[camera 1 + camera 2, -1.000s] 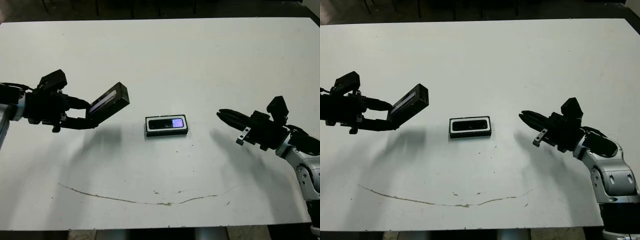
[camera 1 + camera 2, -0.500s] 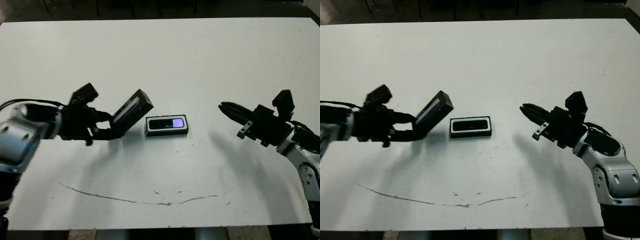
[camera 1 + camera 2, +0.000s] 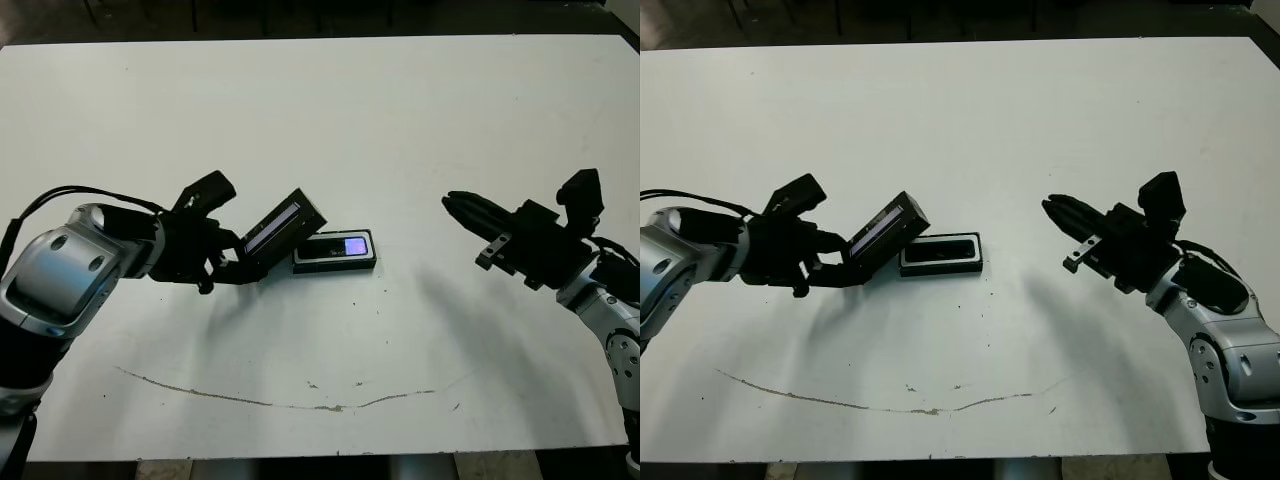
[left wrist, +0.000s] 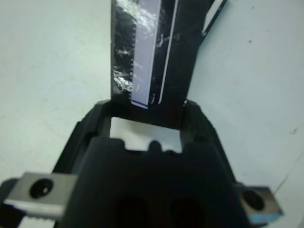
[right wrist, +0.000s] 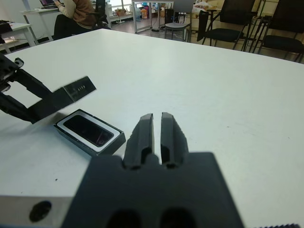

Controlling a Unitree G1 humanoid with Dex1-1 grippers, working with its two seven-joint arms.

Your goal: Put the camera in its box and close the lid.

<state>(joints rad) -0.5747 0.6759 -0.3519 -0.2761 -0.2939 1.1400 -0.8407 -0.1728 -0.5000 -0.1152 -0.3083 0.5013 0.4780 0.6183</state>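
The box [image 3: 335, 266] lies at the table's middle with the camera [image 3: 334, 247] flat inside it, its bluish screen toward the right end. My left gripper [image 3: 243, 262] is shut on the lid [image 3: 282, 225], a black cover with a pale stripe. I hold the lid tilted, its raised end above the box's left end and apart from it. The left wrist view shows the lid [image 4: 147, 52] rising from between the fingers. My right gripper [image 3: 450, 201] hovers to the right of the box, shut on nothing. From the right wrist I see the box [image 5: 114, 140], the lid [image 5: 71, 92] and the closed fingers [image 5: 142, 135].
A thin brownish curved mark [image 3: 300, 402] crosses the white table [image 3: 330, 110] near its front edge. Beyond the table's far side the right wrist view shows black chairs [image 5: 228, 21] and a seated person [image 5: 78, 12].
My left arm has carried the lid to the right, from well left of the box to just over its left end. The right gripper has shifted slightly up.
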